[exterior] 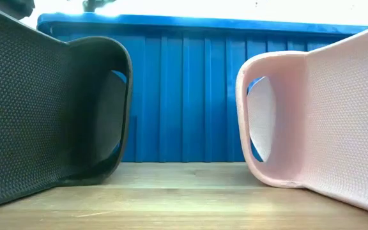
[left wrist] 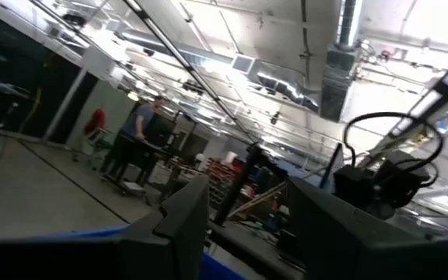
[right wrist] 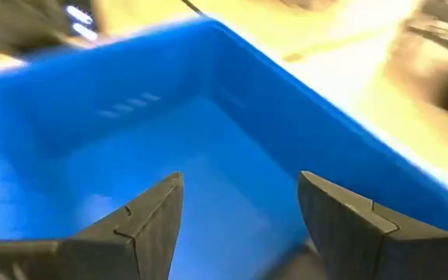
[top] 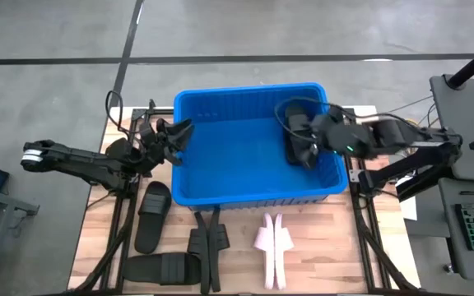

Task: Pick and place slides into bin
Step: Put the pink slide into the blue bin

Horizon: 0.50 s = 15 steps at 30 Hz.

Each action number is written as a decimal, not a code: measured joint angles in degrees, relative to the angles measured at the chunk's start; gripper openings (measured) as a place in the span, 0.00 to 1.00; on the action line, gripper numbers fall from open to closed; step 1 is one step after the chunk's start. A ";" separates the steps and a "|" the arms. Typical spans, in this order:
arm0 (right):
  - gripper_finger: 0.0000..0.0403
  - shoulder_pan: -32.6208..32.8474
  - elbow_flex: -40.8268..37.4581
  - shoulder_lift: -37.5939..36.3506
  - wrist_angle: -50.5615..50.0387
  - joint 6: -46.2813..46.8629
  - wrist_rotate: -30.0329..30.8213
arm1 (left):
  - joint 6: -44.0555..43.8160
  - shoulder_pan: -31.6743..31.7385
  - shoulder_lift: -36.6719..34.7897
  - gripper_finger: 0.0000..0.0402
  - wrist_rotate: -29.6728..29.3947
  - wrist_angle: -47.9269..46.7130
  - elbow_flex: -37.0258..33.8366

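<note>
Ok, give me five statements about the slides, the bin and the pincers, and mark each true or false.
1. A black slide lies inside the blue bin. True.
2. The right pincer is over the bin, fingers apart. True.
3. The pink slides are in the bin. False: they stand on edge on the table in front of it.
4. The left pincer grips a slide. False: it is empty, at the bin's left rim.
5. No black slides remain on the table. False: several lie in front of the bin, left of the pink ones.
</note>
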 joint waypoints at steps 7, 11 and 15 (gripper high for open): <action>0.60 19.70 -2.30 0.52 11.83 2.91 10.29 | 0.31 0.00 0.79 0.40 2.14 -0.02 -0.02; 0.60 27.03 -2.44 3.27 12.79 2.93 14.38 | 0.04 0.00 1.43 0.40 2.17 -0.07 -0.02; 0.60 30.54 -3.64 6.86 12.39 2.36 8.71 | 0.04 0.00 1.92 0.40 2.29 -0.03 -0.02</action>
